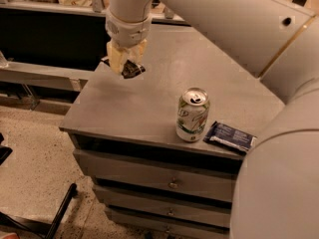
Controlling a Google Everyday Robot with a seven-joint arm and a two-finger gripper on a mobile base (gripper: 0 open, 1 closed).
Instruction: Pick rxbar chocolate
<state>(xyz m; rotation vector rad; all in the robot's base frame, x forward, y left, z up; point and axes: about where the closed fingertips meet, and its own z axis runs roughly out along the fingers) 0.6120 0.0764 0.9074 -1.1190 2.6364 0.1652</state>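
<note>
Camera view: end effector point(124, 65) clamps rxbar chocolate point(133, 72), can point(192, 114) well apart.

The pale two-finger gripper point(125, 66) hangs by the far left corner of the grey metal cabinet top point(139, 108), its fingers clamped on a small flat black wrapped snack bar point(133, 72). Near the front edge a green-and-white aluminium drink can point(192, 114) stands upright. Just beside it, at the front right corner, a dark blue wrapped bar point(230, 136) lies flat.
</note>
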